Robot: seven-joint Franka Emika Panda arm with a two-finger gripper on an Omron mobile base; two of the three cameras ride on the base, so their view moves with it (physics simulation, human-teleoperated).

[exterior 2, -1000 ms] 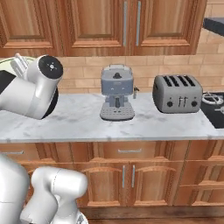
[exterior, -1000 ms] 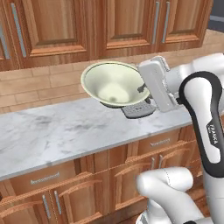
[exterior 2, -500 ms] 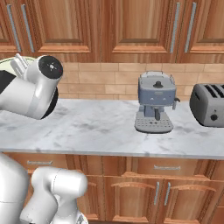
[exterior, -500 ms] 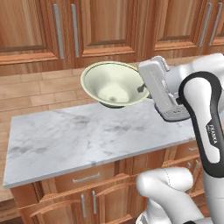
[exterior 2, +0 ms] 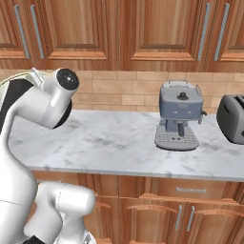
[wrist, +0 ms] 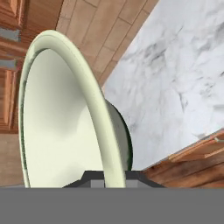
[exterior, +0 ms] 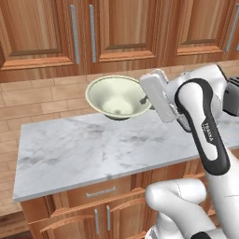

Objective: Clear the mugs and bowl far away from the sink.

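The gripper (wrist: pixel 109 175) pinched narrowly on the rim of the cream bowl (exterior: pixel 116 97), holding it tilted above the marble counter (exterior: pixel 88 149), centre of the left base view. Bare counter spread below, its left end open. The right base view added an espresso machine (exterior 2: pixel 178 114) and a toaster (exterior 2: pixel 232 119), cut off at right.

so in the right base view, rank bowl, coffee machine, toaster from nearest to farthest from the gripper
1. Bowl: held in the gripper by its rim, far left.
2. Coffee machine: on the counter, right of centre.
3. Toaster: right edge, beyond the machine.
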